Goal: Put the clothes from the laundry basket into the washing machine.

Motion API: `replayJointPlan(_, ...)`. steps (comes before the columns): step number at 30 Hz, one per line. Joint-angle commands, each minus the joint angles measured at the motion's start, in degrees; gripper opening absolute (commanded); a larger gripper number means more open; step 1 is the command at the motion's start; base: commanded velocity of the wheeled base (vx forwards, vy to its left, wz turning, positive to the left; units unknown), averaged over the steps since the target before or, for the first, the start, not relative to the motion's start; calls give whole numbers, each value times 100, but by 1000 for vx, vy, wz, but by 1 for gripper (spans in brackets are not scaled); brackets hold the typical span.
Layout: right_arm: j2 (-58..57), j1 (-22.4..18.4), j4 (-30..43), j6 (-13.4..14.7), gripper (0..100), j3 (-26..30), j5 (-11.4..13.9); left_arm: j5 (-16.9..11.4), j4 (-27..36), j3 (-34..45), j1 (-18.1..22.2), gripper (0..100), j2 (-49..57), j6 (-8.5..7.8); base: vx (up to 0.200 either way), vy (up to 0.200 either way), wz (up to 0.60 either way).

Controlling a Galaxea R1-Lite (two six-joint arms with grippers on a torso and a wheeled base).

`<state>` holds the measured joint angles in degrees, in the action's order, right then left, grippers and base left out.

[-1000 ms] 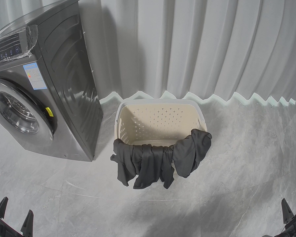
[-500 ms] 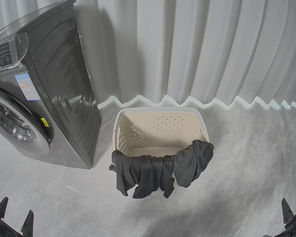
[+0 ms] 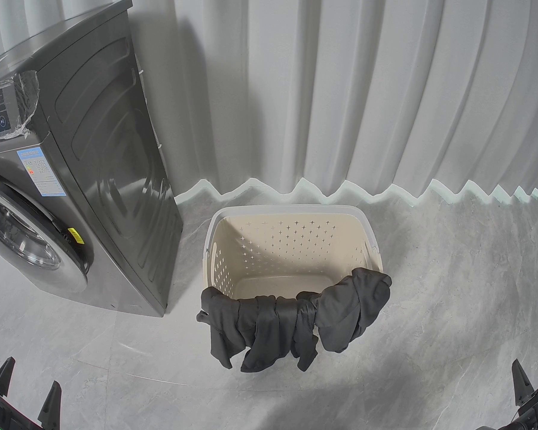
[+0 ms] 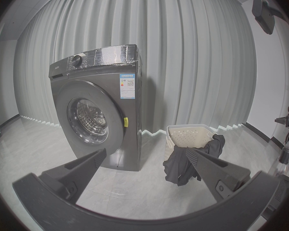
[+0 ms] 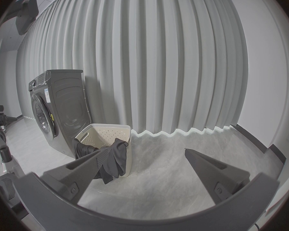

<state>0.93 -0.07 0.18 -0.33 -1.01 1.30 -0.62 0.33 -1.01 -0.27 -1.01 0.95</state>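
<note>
Clothes (image 3: 293, 323): dark, draped over near rim of laundry basket (image 3: 290, 209); none loaded yet
Washing machine (image 3: 101, 168): left of basket; door (image 3: 24, 246) ajar
Left gripper (image 3: 31, 372), right gripper (image 3: 532, 352): fingers apart; empty; well short of basket

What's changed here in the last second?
I moved forward a little: the head view shifted. Nothing was grasped or released. The dark grey garment stays draped over the near rim of the cream plastic laundry basket, beside the grey washing machine. The left gripper and right gripper stay open.
</note>
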Motion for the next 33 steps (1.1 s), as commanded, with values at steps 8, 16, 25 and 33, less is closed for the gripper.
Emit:
replayJointPlan(8,-93,-1,-1,-2,100,101,1,-8,-7,92,0,100,101,2,0,0,0)
replayJointPlan(16,-93,7,-1,-2,100,101,1,1,-7,92,0,100,101,28,0,0,0)
replayJointPlan(25,-93,7,-1,-11,100,101,1,1,-7,92,0,100,101,72,89,0,0)
replayJointPlan(33,-93,-1,-1,-11,100,101,1,1,-7,92,0,100,101,28,50,0,0)
